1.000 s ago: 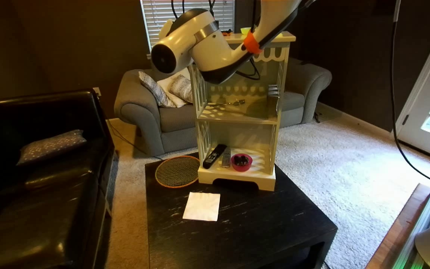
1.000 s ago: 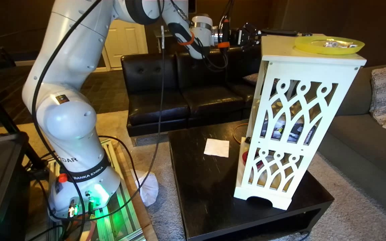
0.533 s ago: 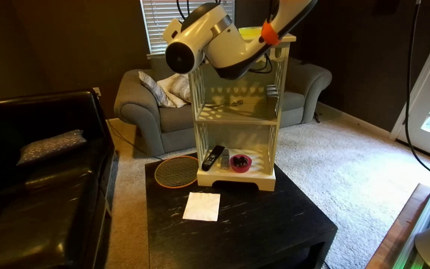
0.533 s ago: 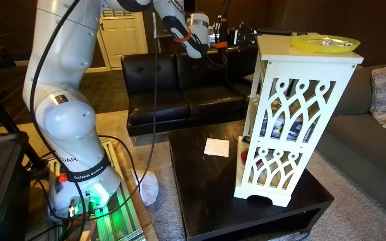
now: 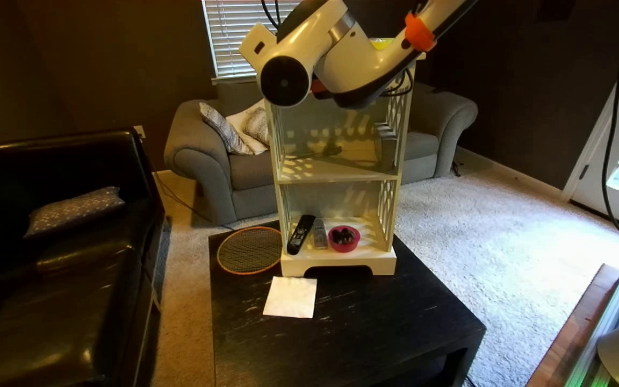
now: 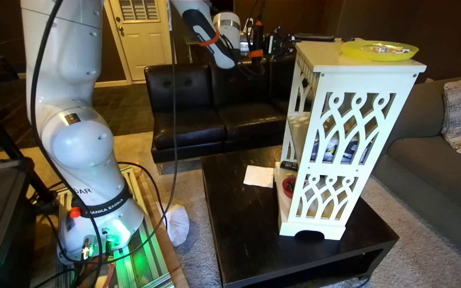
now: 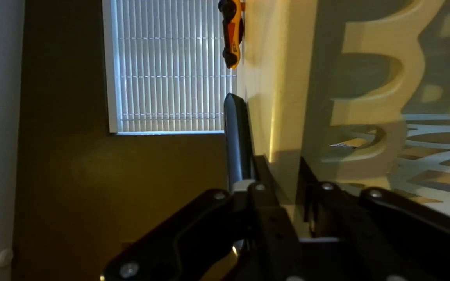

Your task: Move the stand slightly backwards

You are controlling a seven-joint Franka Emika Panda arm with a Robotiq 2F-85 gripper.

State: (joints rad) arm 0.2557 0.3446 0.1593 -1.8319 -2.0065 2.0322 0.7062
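The stand, a cream-white shelf unit, stands upright on the dark low table. It shows in both exterior views point(image 5: 338, 263) point(image 6: 368, 82), and its top board fills the middle of the wrist view point(image 7: 293, 78). My gripper shows in an exterior view point(image 6: 290, 44) at the front edge of the top board. In the wrist view my gripper point(image 7: 281, 162) has one finger above the board and one below, shut on it. The arm's wrist hides the gripper in an exterior view. The stand's front foot is right by the white napkin point(image 5: 290, 297).
The dark low table point(image 5: 352, 344) also holds a racket point(image 5: 250, 250) beside the stand. Two remotes point(image 5: 300, 235) and a pink bowl point(image 5: 344, 246) sit on the lower shelf. On top are a yellow plate point(image 6: 358, 51), a long black object point(image 7: 236, 136) and an orange toy car point(image 7: 232, 35).
My gripper has drawn back towards the robot base, and the stand has come with it, turning slightly. The items on it moved along. The racket has shifted a little.
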